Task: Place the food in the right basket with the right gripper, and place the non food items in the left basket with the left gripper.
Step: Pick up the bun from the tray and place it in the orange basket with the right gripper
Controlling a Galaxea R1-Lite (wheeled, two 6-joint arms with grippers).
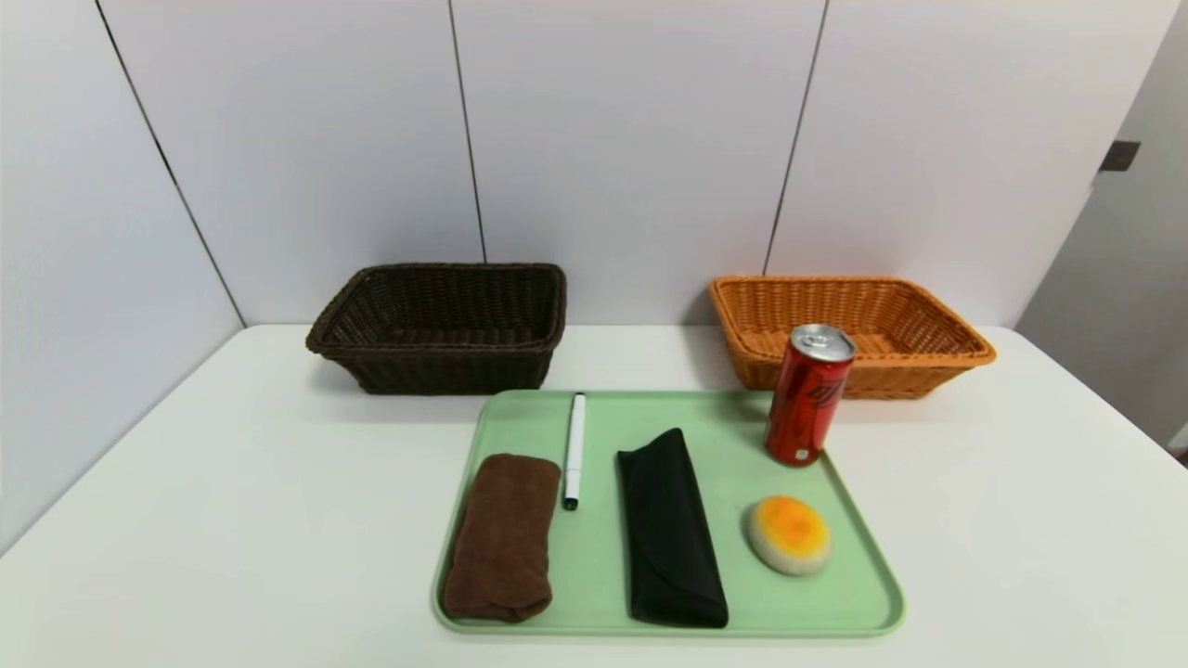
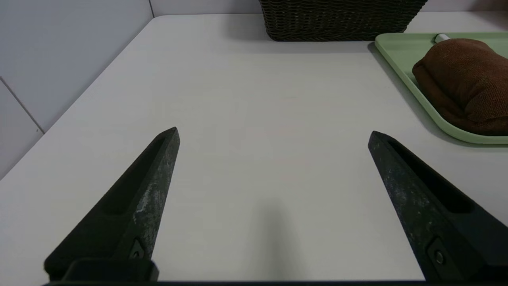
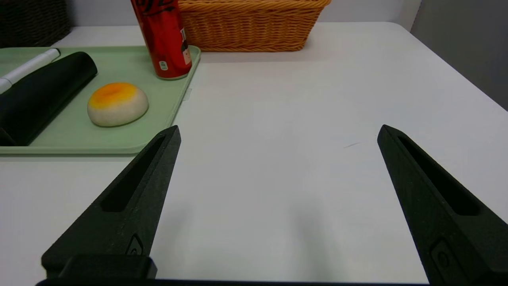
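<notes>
On the green tray point(image 1: 863, 594) lie a rolled brown towel point(image 1: 503, 536), a white marker pen point(image 1: 575, 449), a long black soft case point(image 1: 668, 529) and a pale bun with an orange patch point(image 1: 789, 533). A red drink can point(image 1: 807, 395) stands upright at the tray's far right corner. The dark brown left basket point(image 1: 444, 327) and the orange-tan right basket point(image 1: 849, 332) stand behind the tray, both empty. My left gripper point(image 2: 274, 134) hangs open over bare table left of the tray. My right gripper point(image 3: 278, 130) is open over bare table right of the tray. Neither shows in the head view.
The white table point(image 1: 232, 482) ends at a wall point(image 1: 631, 139) just behind the baskets. In the left wrist view the towel point(image 2: 464, 83) and tray edge point(image 2: 401, 75) are off to one side; in the right wrist view the bun point(image 3: 117, 104) and can point(image 3: 164, 39) are.
</notes>
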